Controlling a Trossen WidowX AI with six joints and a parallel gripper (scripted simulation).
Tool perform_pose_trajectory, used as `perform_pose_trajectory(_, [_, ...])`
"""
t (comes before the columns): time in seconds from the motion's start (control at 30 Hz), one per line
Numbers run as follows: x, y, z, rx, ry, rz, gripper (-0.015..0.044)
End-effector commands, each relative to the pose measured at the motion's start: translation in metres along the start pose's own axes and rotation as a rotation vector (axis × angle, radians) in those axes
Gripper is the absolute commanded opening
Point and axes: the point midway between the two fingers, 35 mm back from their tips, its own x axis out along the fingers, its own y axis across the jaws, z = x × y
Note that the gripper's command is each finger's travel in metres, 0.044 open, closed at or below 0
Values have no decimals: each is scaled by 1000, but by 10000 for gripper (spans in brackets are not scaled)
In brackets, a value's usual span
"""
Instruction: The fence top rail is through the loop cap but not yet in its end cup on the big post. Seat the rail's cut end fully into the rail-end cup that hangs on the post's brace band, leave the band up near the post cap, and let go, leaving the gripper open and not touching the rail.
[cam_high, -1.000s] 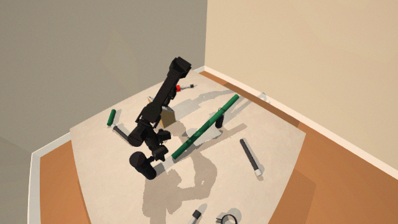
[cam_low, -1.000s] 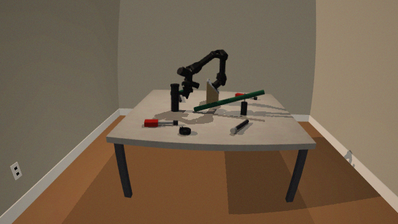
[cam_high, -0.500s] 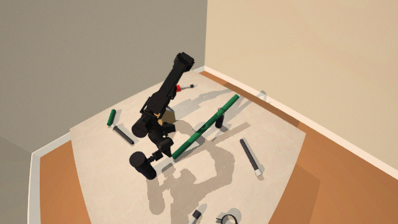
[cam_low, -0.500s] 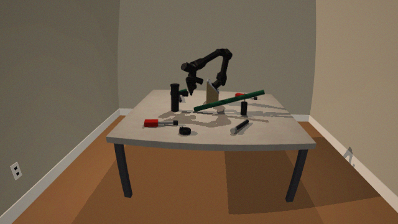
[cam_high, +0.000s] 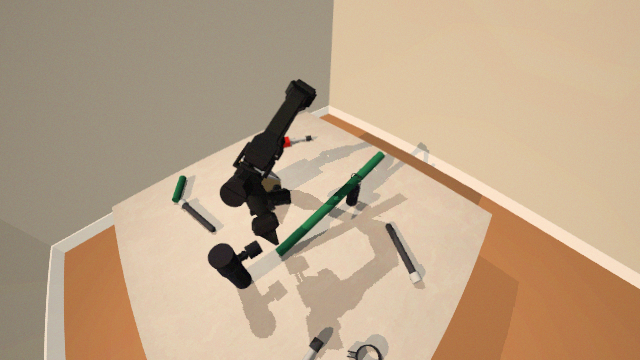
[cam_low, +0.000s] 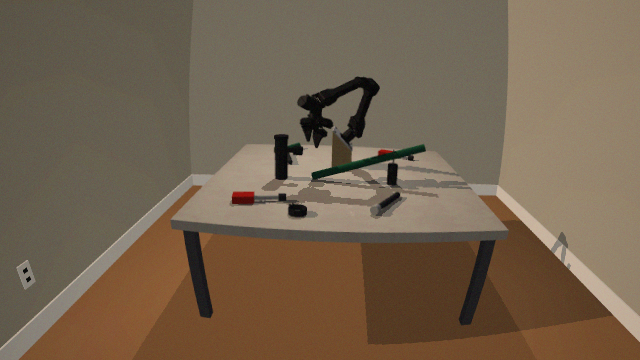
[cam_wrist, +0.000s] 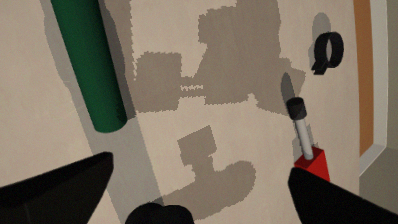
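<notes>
Pale tabletop, no legible lettering.

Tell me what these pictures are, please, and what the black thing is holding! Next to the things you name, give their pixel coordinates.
The black machine is a robot arm (cam_high: 272, 135) (cam_low: 345, 90). Its claw (cam_high: 270, 240) (cam_low: 312, 142) (cam_wrist: 202, 168) is open and holds nothing.

One picture looks down from above, one looks across the table (cam_low: 340, 231) from its front, and one looks out past the claw's two fingers.

A long green rail (cam_high: 312, 218) (cam_low: 367, 162) (cam_wrist: 90, 65) slants through a loop on a short black post (cam_high: 353, 196) (cam_low: 392, 174). Its low end is outside the cup (cam_high: 253, 248) (cam_low: 297, 150) on the big black post (cam_high: 231, 267) (cam_low: 281, 157). Tools lie around them.
</notes>
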Motion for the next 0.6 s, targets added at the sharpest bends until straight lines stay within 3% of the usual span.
perform_pose_trajectory(0.0, [-26,0,35,477,17,1,440])
perform_pose_trajectory(0.23, [-58,9,82,1099,30,-13,440])
perform_pose_trajectory(0.4, [-69,15,99,1337,34,-21,440])
perform_pose_trajectory(0.57, [-70,16,101,1358,34,-21,440])
